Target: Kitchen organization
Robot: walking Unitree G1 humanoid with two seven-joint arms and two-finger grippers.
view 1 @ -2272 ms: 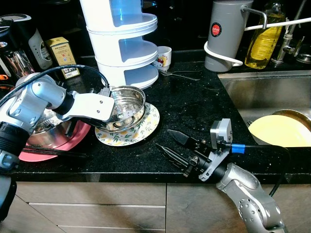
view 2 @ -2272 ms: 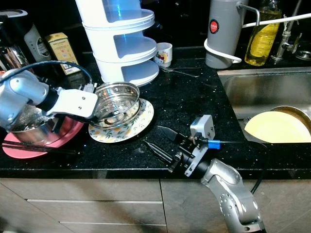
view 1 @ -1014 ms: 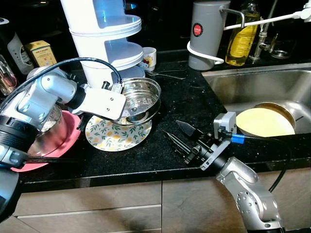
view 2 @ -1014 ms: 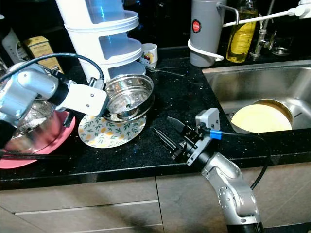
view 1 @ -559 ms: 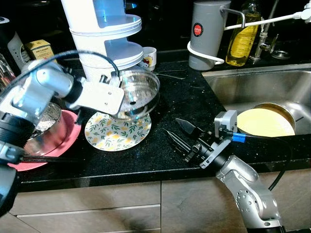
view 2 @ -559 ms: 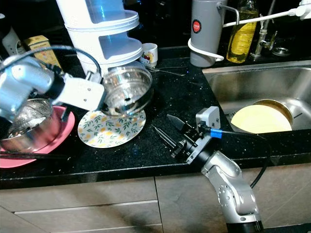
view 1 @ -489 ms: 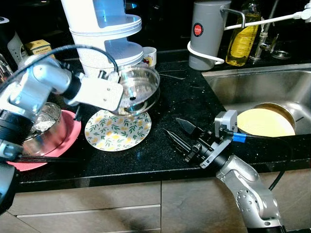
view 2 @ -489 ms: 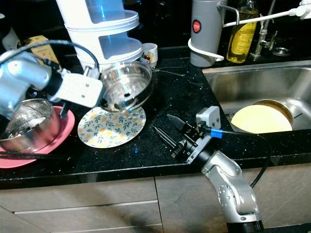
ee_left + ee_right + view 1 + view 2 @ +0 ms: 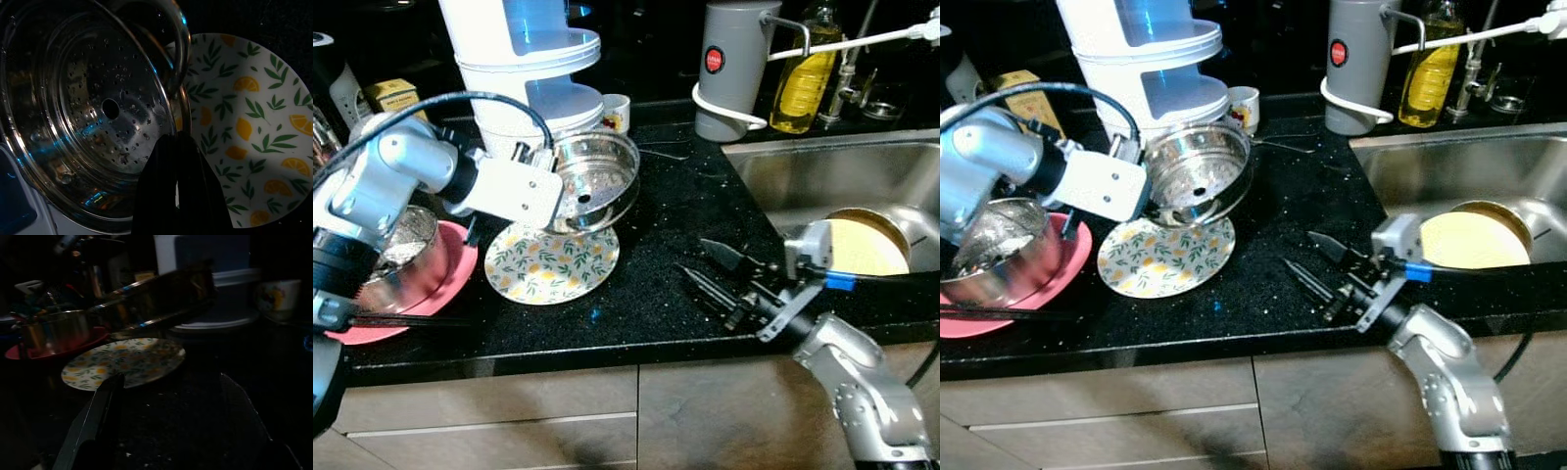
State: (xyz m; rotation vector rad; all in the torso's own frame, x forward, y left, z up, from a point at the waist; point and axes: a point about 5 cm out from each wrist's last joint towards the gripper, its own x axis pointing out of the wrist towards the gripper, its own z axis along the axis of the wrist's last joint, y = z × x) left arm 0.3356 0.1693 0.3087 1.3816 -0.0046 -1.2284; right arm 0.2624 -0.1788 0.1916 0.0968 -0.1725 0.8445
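Note:
My left gripper [image 9: 570,196] is shut on the rim of a perforated steel steamer insert [image 9: 595,182], holding it tilted in the air above the lemon-patterned plate [image 9: 551,262]. In the left wrist view the insert [image 9: 93,112] shows its holed bottom, with the plate [image 9: 254,132] behind it. My right gripper [image 9: 710,266] stands open low over the black counter near its front edge, right of the plate, with nothing between its fingers. The right wrist view shows the plate [image 9: 122,362] and the lifted insert [image 9: 161,296] ahead.
A steel bowl [image 9: 396,250] sits on a pink plate [image 9: 450,284] at the left. A white tiered container [image 9: 533,69] stands behind. A grey jug [image 9: 734,64] and oil bottle [image 9: 803,73] are at the back. The sink [image 9: 822,181] holds a yellow plate [image 9: 867,245].
The left gripper has lifted the steamer insert off the lemon plate and tilted it. The right arm has shifted right along the counter's front edge. The camera moved too.

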